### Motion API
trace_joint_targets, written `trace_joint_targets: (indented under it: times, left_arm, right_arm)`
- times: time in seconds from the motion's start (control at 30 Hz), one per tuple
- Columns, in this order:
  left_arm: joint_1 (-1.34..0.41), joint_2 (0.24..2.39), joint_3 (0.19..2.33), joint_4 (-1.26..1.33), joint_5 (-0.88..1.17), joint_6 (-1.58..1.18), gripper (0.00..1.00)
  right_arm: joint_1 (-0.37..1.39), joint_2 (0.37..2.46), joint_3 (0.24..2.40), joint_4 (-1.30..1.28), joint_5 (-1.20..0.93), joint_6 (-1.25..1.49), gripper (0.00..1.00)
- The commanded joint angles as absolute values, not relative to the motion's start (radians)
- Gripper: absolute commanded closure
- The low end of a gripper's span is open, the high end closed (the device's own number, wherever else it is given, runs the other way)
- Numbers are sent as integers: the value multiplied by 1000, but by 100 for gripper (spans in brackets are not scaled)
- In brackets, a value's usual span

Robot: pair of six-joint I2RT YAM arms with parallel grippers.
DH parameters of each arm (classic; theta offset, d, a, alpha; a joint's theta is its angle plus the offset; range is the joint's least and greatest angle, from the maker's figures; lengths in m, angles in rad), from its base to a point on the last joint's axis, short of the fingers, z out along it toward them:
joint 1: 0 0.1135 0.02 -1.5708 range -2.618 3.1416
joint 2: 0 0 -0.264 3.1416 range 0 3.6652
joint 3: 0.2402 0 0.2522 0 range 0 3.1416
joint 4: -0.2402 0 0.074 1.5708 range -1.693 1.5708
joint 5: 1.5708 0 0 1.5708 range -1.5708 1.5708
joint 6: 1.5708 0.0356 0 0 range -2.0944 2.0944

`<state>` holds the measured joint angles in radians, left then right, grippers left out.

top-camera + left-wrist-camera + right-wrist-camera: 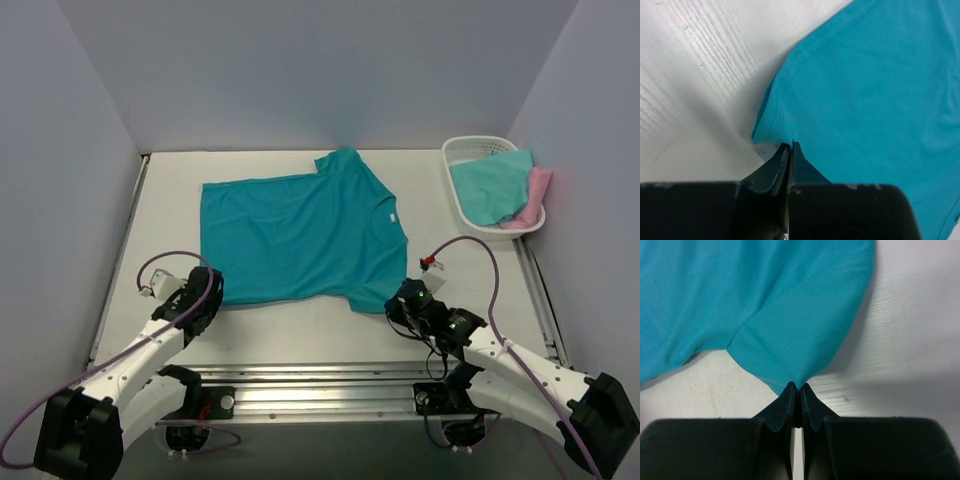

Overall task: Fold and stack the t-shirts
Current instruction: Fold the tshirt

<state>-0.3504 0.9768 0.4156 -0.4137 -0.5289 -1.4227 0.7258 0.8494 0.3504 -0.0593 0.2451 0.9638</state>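
A deep teal t-shirt (300,230) lies spread flat on the white table, collar toward the right. My left gripper (208,293) is shut on its near-left hem corner (771,120), the jaws pinched together on the cloth edge. My right gripper (400,305) is shut on the tip of the near sleeve (805,335), which bunches into the closed jaws. A lighter aqua t-shirt (490,185) and a pale pink one (535,195) lie crumpled in the basket at the back right.
The white slotted basket (460,150) stands at the table's back right corner. Grey walls close in the table on three sides. A metal rail (320,385) with both arm bases runs along the near edge.
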Motion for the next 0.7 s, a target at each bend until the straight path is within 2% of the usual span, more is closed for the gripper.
trace_joint_targets:
  times: [0.0, 0.37, 0.67]
  left_arm:
    - [-354, 902, 429, -472, -526, -1385, 98]
    - [-354, 738, 454, -584, -574, -1325, 98]
    - [-351, 862, 498, -352, -537, -1172, 98]
  right_arm:
    - [715, 793, 414, -158, 353, 954, 100]
    - [692, 739, 526, -256, 446, 919, 100]
    - [681, 914, 641, -181, 497, 885, 100]
